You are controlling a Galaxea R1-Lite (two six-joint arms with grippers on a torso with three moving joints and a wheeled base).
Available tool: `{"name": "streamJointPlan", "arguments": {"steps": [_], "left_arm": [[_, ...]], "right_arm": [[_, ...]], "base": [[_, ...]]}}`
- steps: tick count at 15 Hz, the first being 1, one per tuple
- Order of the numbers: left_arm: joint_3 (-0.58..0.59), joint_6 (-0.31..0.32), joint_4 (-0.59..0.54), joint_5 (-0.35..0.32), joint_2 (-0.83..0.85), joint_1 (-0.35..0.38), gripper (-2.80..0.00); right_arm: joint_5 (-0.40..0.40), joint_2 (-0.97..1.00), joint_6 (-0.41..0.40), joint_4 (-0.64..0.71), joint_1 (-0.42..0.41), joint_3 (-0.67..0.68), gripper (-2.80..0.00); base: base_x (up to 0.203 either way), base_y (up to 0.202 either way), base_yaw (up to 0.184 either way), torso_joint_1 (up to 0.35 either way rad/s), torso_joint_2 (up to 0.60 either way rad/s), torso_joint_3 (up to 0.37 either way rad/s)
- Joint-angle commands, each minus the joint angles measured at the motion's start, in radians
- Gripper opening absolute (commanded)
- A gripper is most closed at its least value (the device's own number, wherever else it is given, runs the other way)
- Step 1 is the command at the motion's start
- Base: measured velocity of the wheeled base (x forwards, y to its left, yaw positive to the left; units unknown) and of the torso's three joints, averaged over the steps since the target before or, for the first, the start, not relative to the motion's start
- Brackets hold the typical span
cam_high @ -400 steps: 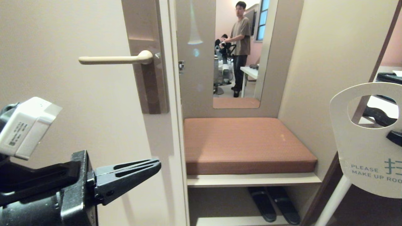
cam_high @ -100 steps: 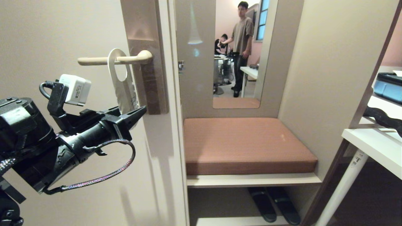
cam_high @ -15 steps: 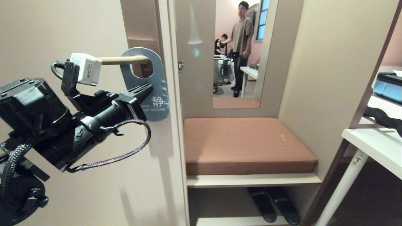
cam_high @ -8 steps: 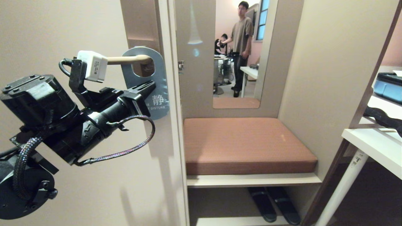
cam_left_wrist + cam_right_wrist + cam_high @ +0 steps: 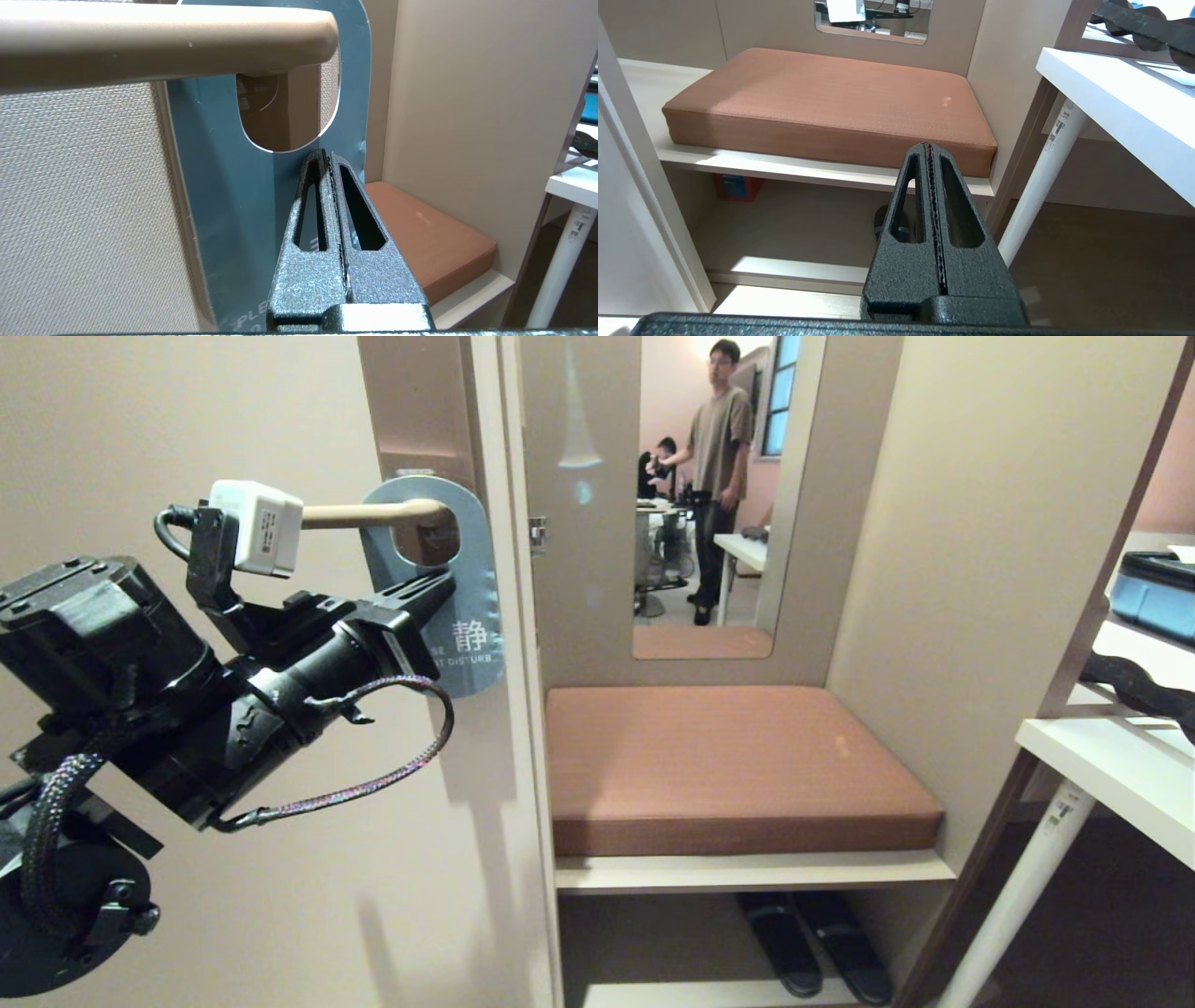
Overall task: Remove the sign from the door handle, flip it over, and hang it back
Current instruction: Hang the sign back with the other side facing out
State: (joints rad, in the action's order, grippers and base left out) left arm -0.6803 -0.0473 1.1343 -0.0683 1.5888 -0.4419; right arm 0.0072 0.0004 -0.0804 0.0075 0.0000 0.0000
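Observation:
The sign (image 5: pixel 467 607) hangs on the door handle (image 5: pixel 364 515) close to the elbow, its blue face with white "DO NOT DISTURB" lettering turned outward. My left gripper (image 5: pixel 443 581) is shut with nothing between its fingers, and its tips rest against the blue face just under the hole. From the left wrist, the handle (image 5: pixel 163 42) crosses above, the sign (image 5: pixel 219 186) fills the middle, and the left gripper (image 5: pixel 327 153) points at the hole's lower rim. My right gripper (image 5: pixel 929 145) is shut and empty, hanging low in front of the bench, outside the head view.
A glossy brown plate (image 5: pixel 420 401) backs the handle at the door's edge. To the right are a brown cushion (image 5: pixel 728 765) on a bench, slippers (image 5: pixel 812 943) beneath it, and a white table (image 5: pixel 1111 775). A mirror (image 5: pixel 709 495) shows a standing person.
My left gripper has edged slightly upward against the sign. The sign stays hung on the handle with its blue face outward.

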Motion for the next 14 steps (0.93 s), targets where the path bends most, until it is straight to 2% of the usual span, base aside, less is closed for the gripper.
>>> {"name": "streamJointPlan", "arguments": {"steps": [1,10,14], "left_arm": [[0.028,-0.001,0.006,-0.001,-0.028,0.0,-2.8],[0.206,0.001,0.005,-0.002,-0.147,0.007,-2.8],[0.262,0.006,0.004,-0.002,-0.185,0.044,-2.8]], "right_arm": [[0.0,0.0,-0.001,0.0,0.0,0.0,-2.8],[0.0,0.0,-0.001,0.0,0.0,0.0,-2.8],[0.0,0.0,-0.001,0.0,0.0,0.0,-2.8]], "base": [[0.0,0.0,0.0,0.0,0.0,0.0],[0.0,0.0,0.0,0.0,0.0,0.0],[0.0,0.0,0.0,0.0,0.0,0.0]]}}
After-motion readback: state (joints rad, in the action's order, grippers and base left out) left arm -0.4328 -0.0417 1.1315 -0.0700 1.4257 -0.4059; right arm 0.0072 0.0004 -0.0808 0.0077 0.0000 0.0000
